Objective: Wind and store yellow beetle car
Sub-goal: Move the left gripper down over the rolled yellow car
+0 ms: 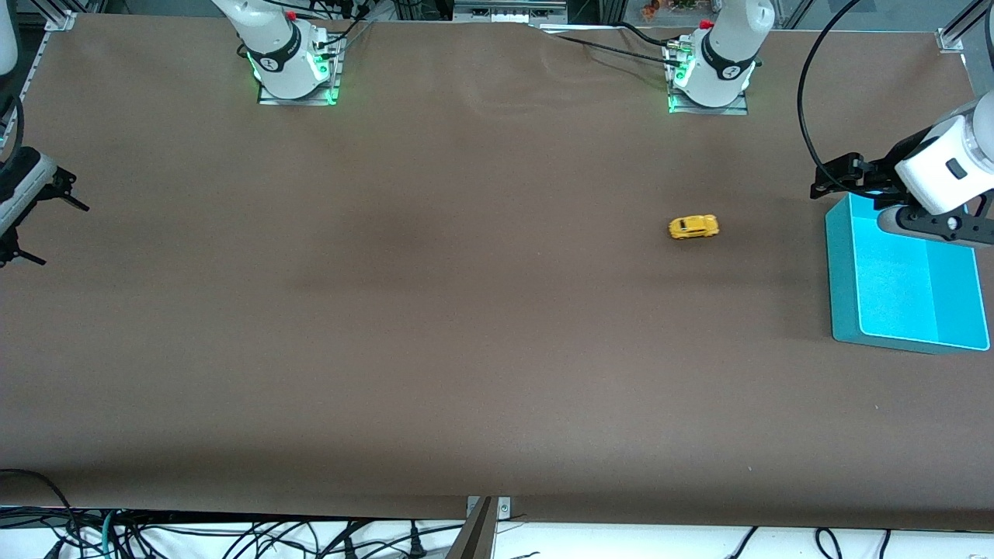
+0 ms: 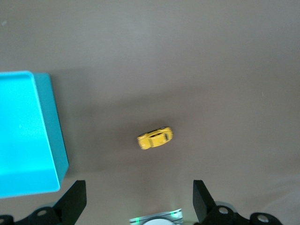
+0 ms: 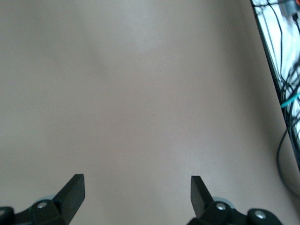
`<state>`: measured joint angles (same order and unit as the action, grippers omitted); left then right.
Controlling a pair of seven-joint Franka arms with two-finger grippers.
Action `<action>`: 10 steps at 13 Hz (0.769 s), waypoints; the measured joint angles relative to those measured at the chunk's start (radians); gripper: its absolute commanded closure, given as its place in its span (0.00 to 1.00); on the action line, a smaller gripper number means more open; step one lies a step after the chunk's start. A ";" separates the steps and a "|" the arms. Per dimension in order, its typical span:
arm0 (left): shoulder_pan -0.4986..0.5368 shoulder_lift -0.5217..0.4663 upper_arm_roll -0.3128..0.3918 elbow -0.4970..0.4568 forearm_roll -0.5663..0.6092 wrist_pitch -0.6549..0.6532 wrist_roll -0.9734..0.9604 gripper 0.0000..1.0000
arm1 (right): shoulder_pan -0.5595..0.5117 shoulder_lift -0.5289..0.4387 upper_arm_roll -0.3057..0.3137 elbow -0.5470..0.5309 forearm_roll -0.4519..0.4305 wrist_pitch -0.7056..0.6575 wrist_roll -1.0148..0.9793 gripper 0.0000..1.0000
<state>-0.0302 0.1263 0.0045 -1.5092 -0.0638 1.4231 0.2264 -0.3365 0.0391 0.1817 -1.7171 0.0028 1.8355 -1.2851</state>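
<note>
Car: tiny yellow beetle-shaped toy car on brown counter, apart from turquoise plastic bin at counter's edge.
Left gripper: jaws released, over bin's rim.
Right gripper: jaws released, at counter's end.

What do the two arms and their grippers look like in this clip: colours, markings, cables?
Both arms are glossy white with black joint bands, red caps and green lights glowing at their bases; black cables run off from each base. The left gripper is black on a white wrist, with a black cable looping above it. The right gripper is also black. In the wrist views the fingers are black, wedge-shaped and screwed on.
</note>
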 measured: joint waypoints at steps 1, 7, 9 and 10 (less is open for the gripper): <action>-0.001 0.010 -0.002 -0.001 0.000 0.000 0.084 0.00 | 0.010 -0.017 0.001 0.002 0.000 -0.014 0.067 0.00; 0.000 0.065 -0.002 -0.062 0.052 -0.048 0.523 0.00 | 0.147 -0.140 0.006 0.005 -0.001 -0.176 0.784 0.00; 0.001 0.067 -0.002 -0.130 0.075 -0.019 0.663 0.00 | 0.182 -0.169 -0.004 0.004 -0.001 -0.231 0.962 0.00; 0.004 0.065 0.001 -0.180 0.079 0.028 0.740 0.00 | 0.204 -0.177 -0.022 0.004 -0.001 -0.250 1.027 0.00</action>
<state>-0.0259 0.1911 0.0054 -1.6893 0.0157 1.4514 0.9666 -0.1323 -0.1379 0.1599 -1.7129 0.0021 1.5854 -0.2584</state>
